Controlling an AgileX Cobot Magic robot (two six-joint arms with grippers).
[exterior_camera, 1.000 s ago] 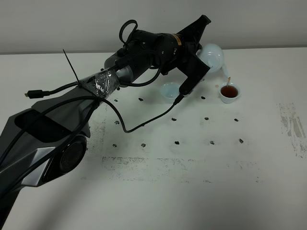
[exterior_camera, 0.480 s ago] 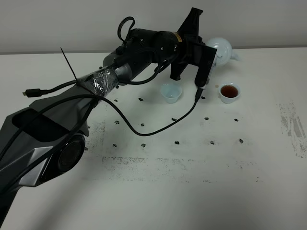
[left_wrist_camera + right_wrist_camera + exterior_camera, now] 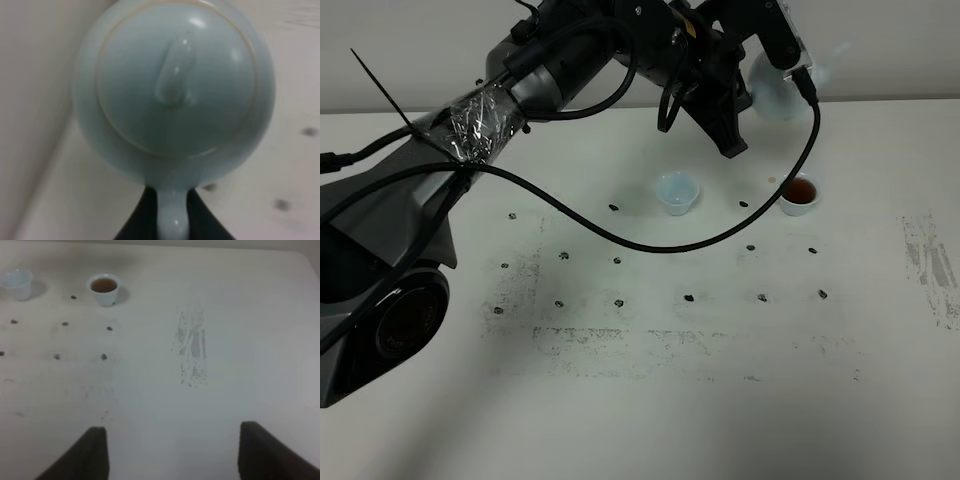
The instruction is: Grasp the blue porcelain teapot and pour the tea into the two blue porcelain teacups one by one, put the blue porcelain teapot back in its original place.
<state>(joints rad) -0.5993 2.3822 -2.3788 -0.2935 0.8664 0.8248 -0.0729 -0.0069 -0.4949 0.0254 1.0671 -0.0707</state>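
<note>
My left gripper is shut on the loop handle of the blue porcelain teapot and holds it high above the table's far edge, behind the cups. In the left wrist view the teapot fills the picture, lid towards the camera, with its handle between the dark fingers. One blue teacup holds brown tea; it also shows in the right wrist view. The other teacup looks empty; the right wrist view shows it too. My right gripper is open and empty over bare table.
The white table carries rows of small dark marks and a grey scuffed patch at the right. A black cable hangs from the left arm and sags over the table near the empty cup. A wall stands behind the table.
The teapot was tilted over the tea-filled cup, then came level. The left arm has since lifted it up and back, away from the cups.
</note>
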